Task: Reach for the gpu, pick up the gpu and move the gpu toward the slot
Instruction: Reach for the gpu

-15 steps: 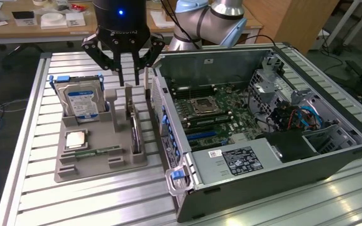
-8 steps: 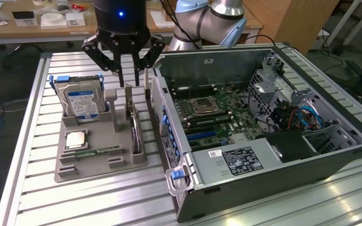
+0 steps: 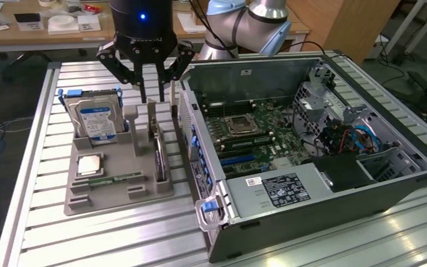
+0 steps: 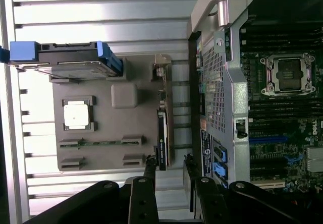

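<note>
The gpu (image 3: 158,159) stands edge-on as a dark slab in the grey holder (image 3: 111,198), beside the open computer case. My gripper (image 3: 158,99) hangs above the gpu's far end, open, with nothing between its fingers. In the wrist view the gpu (image 4: 162,133) is a thin dark strip with a green edge, and my gripper (image 4: 169,159) straddles the line of its near end without touching it. The blue slot (image 3: 237,159) lies on the motherboard inside the case, and it is also seen as the blue slot (image 4: 267,139) in the wrist view.
A blue-labelled hard drive (image 3: 95,119) stands upright at the holder's far side. A processor chip (image 3: 89,164) and a memory stick (image 3: 113,179) lie in the holder. The case wall (image 3: 198,167) rises close beside the gpu. A power supply (image 3: 280,189) fills the case's near end.
</note>
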{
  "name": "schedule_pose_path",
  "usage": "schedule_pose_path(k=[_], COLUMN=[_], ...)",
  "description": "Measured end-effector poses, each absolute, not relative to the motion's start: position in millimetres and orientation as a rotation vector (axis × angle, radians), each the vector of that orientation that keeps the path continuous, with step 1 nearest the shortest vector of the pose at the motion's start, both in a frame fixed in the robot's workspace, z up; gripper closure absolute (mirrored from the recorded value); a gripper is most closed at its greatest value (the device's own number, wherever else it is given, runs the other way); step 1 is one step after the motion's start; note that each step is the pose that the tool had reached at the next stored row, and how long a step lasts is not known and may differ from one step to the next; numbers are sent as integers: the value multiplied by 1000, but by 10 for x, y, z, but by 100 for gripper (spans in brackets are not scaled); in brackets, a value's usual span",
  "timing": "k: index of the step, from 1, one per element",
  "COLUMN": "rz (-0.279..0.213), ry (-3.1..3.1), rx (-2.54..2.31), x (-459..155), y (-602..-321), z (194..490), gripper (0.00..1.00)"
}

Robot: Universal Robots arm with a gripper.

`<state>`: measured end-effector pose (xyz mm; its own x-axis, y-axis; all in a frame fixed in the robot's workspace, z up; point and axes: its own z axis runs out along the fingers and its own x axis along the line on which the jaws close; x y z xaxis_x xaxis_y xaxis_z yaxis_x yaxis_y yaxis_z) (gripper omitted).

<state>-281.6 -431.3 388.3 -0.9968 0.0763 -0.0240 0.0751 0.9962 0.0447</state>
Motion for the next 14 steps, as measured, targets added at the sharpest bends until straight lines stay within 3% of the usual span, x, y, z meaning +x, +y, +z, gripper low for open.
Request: schedule_pose_path(k=[14], rz=[68], ry=[3113], rx=[118], x=[-2816], y=[-4312], z=[3749], gripper=[64])
